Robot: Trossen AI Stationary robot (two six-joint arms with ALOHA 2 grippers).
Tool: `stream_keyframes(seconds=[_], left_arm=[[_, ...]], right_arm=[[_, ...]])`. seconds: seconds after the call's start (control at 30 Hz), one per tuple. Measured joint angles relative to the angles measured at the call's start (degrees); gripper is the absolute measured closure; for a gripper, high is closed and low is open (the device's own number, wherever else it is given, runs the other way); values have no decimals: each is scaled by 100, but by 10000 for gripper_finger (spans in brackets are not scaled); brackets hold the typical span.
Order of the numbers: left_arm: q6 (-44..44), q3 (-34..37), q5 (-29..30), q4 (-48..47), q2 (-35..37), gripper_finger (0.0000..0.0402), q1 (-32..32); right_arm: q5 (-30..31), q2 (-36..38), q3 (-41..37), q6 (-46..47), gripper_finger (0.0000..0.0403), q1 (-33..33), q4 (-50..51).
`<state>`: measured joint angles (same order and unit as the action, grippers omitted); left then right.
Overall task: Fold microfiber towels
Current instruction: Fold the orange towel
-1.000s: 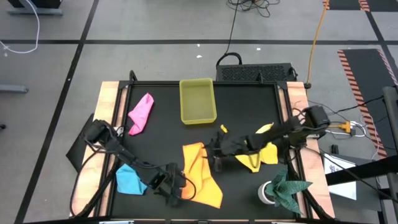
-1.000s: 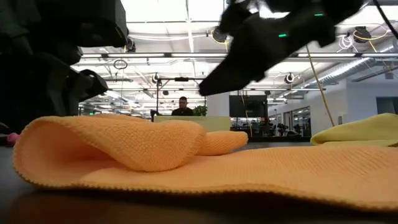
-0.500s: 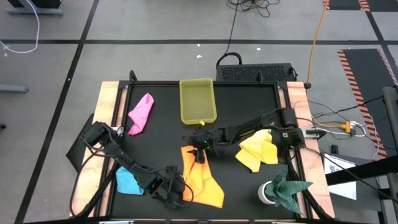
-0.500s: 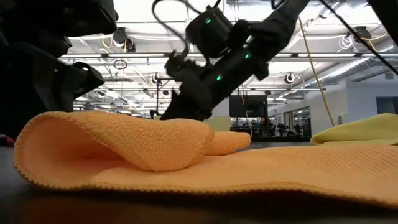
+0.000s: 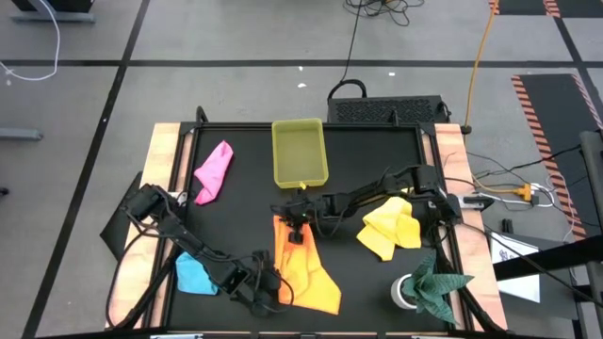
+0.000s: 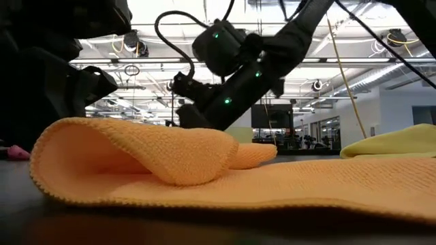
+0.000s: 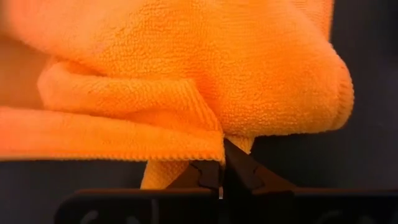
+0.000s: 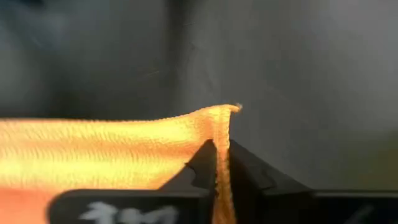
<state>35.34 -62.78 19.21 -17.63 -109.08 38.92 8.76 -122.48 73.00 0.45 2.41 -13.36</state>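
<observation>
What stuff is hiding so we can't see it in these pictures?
- Light blue towel: high view, partly under the left arm.
- Orange towel: its underside is folded out of sight in every view.
- White thing beside the dark green plant: high view, mostly covered by it.
- Pink towel: low view, only a sliver shows.

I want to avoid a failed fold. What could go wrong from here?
1. The right tool pinches only the very corner of the orange towel, so it may slip out when lifted.
2. The left tool grips a bunched edge, so the fold may come out uneven.
</observation>
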Motion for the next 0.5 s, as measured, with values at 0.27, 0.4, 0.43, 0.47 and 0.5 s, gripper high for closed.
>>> stream_keyframes(seconds=[0.27,0.4,0.43,0.47,0.5], left_arm=[[1038,-370,1206,-2312,511,397,301],[860,-819,2047,-2770,971,397,459],[663,-926,2261,-2860,1095,398,510],[400,-1097,2481,-2759,1192,398,529],[185,-1258,2683,-2509,1291,397,562]], right_arm=[[1661,2045,-1198,-670,400,945,-427],[2112,3364,-1980,-1174,401,1697,-1178],[2111,3694,-2159,-1259,401,1891,-1398],[2071,4006,-2330,-1307,401,2074,-1529],[1891,4294,-2469,-1317,402,2232,-1624]])
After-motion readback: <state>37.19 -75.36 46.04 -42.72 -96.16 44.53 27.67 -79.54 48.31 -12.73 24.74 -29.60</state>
